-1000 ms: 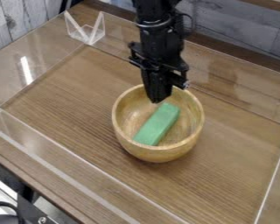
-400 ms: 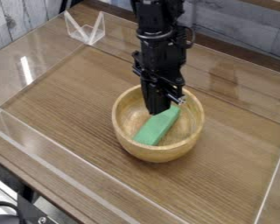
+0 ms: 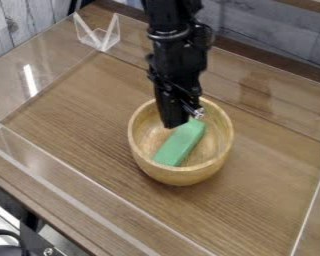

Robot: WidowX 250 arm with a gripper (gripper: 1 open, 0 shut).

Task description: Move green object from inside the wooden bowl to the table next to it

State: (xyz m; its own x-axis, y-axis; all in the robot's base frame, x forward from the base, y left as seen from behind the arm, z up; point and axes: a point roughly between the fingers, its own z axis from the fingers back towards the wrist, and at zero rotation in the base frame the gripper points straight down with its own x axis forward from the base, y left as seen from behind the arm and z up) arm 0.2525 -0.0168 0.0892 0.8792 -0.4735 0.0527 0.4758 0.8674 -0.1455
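Note:
The wooden bowl [image 3: 147, 160] stands in the middle of the table [image 3: 69, 110]. Inside it the green object [image 3: 180, 146] lies slanted, its upper end resting against the far right wall. My gripper [image 3: 175, 114] points straight down into the bowl, its black fingers pressed together just left of the block's upper end. Nothing shows between the fingers. Whether they touch the block I cannot tell.
Low clear acrylic walls [image 3: 29, 80] border the tabletop on all sides. A small clear folded stand [image 3: 96, 32] sits at the back left corner. Bare wood-grain surface lies left, right and in front of the bowl.
The wrist has rolled a little about its vertical line and the fingers stand slightly further left in the bowl. The green object lies where it was.

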